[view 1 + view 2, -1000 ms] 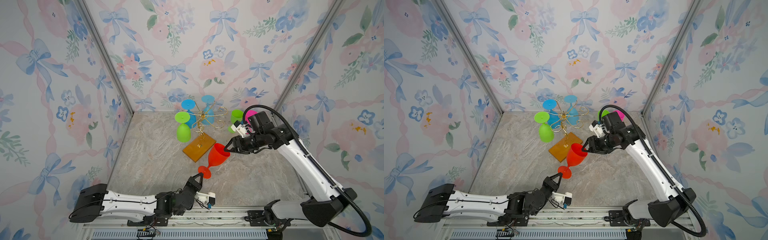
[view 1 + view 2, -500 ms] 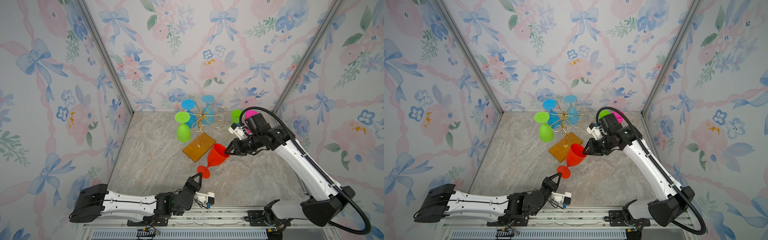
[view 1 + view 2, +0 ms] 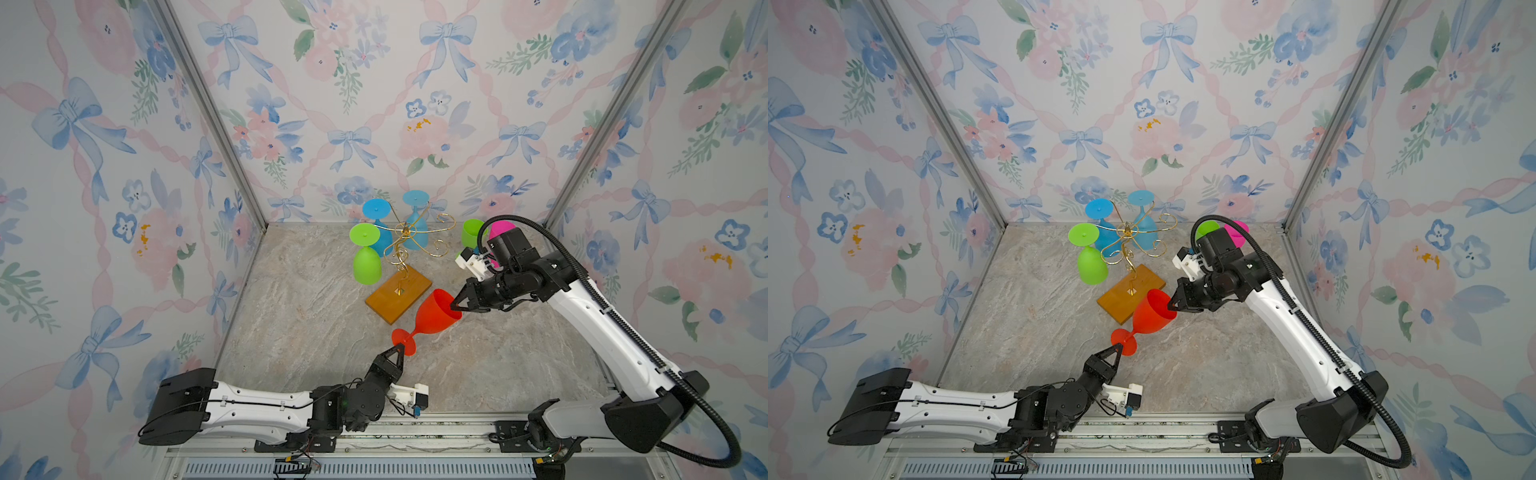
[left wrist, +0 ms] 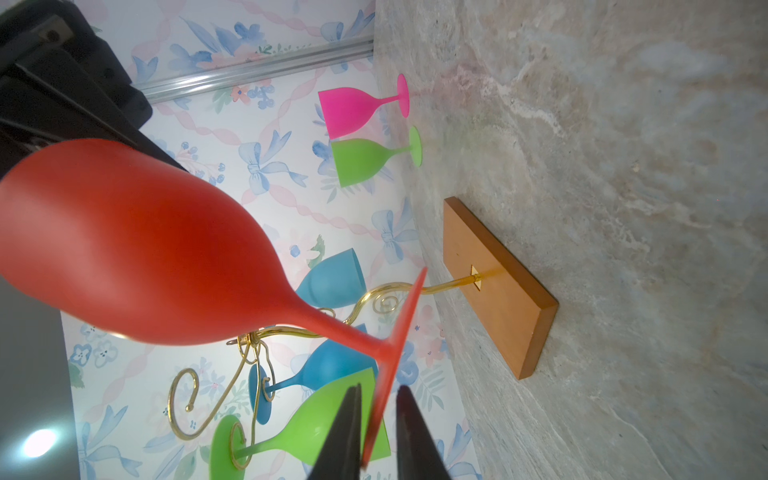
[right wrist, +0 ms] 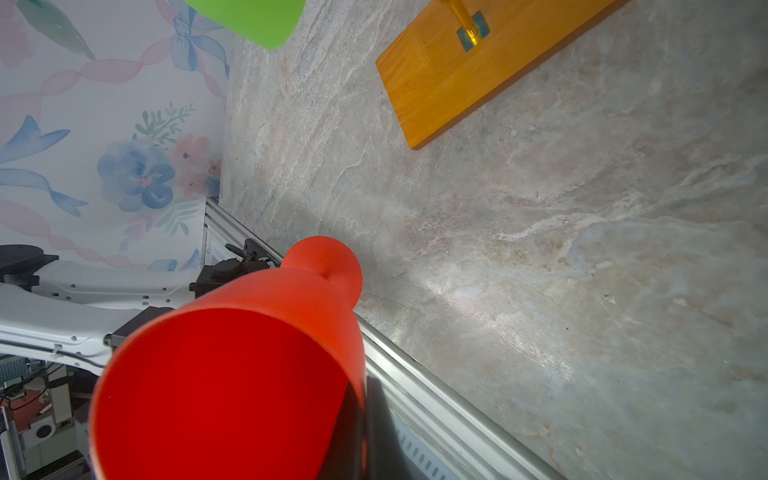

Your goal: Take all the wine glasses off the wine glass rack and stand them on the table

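The red wine glass (image 3: 436, 318) is already off the rack (image 3: 404, 232), tilted in the air above the table (image 3: 498, 365). The right fingers (image 3: 462, 300) pinch its rim. The left fingers (image 4: 345, 424) stand slightly spread around its foot. Setting it down seems all that is left.

White arm links (image 3: 257, 409), black joints (image 3: 370, 401), black ribbed cable (image 3: 513, 217), pointed black fingers (image 4: 345, 436)

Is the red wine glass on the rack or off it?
Off. The red wine glass hangs tilted in the air, clear of the rack, its rim pinched by the right gripper.
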You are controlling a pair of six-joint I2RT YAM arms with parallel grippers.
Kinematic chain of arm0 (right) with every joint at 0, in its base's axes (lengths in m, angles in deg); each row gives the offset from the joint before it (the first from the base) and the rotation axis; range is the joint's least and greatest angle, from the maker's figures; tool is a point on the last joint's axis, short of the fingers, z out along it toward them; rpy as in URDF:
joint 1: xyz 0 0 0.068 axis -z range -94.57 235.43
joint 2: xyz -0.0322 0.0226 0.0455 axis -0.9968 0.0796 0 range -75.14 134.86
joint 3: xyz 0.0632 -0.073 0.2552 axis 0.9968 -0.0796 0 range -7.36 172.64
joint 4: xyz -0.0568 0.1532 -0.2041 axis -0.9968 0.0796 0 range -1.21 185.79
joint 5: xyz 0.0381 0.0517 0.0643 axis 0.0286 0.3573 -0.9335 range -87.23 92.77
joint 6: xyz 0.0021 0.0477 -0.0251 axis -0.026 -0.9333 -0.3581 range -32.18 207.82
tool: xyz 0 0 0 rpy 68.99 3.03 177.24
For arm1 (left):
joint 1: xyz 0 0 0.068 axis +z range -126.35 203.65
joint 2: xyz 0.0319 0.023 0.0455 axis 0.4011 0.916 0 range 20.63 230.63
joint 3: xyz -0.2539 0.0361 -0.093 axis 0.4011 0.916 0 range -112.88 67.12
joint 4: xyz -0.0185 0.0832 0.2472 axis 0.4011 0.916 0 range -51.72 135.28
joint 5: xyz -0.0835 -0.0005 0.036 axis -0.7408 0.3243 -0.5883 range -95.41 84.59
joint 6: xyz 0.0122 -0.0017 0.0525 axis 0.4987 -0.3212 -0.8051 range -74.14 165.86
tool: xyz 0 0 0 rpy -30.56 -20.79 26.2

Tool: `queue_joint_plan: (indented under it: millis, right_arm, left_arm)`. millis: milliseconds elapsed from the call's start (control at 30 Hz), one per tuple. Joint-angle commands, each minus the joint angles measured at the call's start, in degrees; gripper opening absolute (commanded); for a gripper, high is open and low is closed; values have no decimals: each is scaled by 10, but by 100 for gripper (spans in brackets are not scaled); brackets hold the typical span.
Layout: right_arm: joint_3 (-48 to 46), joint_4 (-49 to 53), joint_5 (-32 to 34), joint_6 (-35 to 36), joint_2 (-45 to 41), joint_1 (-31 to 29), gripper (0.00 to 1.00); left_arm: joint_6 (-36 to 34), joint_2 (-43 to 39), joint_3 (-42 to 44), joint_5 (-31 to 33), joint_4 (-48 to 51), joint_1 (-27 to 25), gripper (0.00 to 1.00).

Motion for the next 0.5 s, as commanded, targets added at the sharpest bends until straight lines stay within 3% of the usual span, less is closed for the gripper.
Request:
queue_joint_plan:
  millis: [0, 267, 467]
  right_arm:
    - [9, 2, 16, 4, -7, 12, 0]
    - [7, 14, 93, 26, -41, 116, 0]
    - [38, 72, 291, 86, -37, 163, 0]
  left_arm:
    - [34, -10, -3, -3, -11, 0, 29]
    - [196, -22, -56, -14, -9, -1, 80]
    - [400, -45, -104, -21, 37, 0, 89]
